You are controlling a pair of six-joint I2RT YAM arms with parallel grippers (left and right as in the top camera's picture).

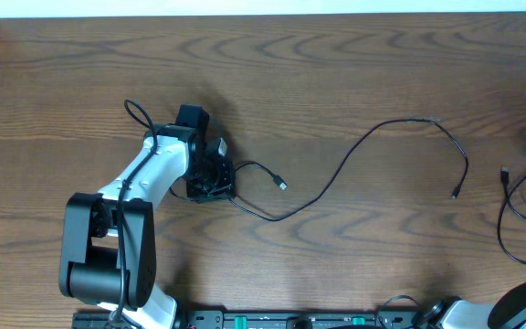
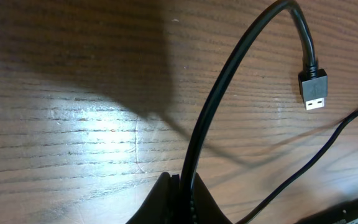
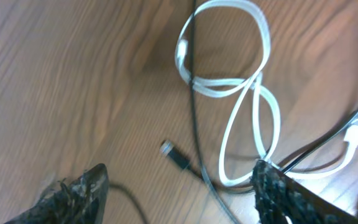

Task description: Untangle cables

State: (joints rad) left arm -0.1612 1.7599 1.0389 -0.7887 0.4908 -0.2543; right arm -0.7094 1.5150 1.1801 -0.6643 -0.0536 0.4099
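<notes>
Pinching the black cord (image 2: 229,81) in the left gripper (image 2: 180,191), with fingers shut tight on it and the flat plug (image 2: 314,93) curling off at 2 o'clock. Running from there toward 3 o'clock across the table (image 1: 336,55), arching up, then dropping to a small end. Farther out at the 3 o'clock edge, looped white cord (image 3: 219,90) beneath the right gripper (image 3: 179,173), with fingers spread apart.

Bare table (image 1: 318,73) along the far side; black cable (image 1: 373,133) across the middle, white cable (image 3: 268,40) in loops at right edge

Left end effector (image 1: 212,181) holds black cable (image 1: 354,153) near one end.
</notes>
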